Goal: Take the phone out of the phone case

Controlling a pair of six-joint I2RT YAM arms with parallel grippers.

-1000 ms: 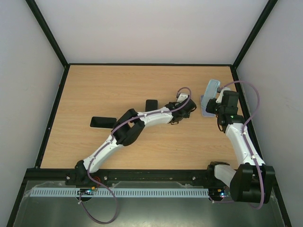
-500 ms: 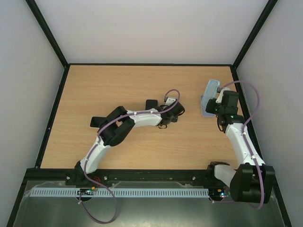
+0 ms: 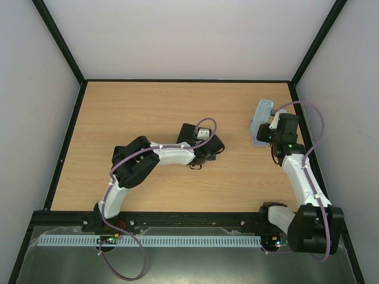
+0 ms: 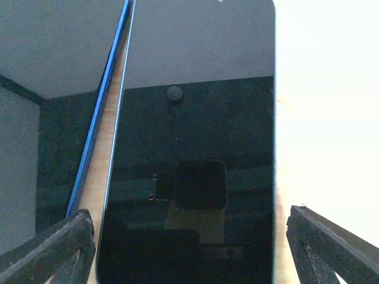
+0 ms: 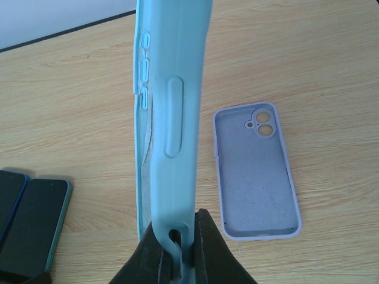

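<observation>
Right tool [image 5: 177, 248], at 3 o'clock on the surface [image 3: 148, 106], is pressed together on the bottom edge of a light-blue phone case [image 5: 172, 118]. It holds the case upright, edge-on to the wrist camera. At the 3 o'clock side of it in that view, a lilac case [image 5: 257, 177] lies flat, hollow side up. Left tool [image 4: 192, 254], near the middle of the surface, hangs spread wide over a dark phone [image 4: 195, 118] lying screen up on the wood, one finger flanking each side. A blue-edged phone [image 4: 53, 89] lies just beside it at 9 o'clock.
</observation>
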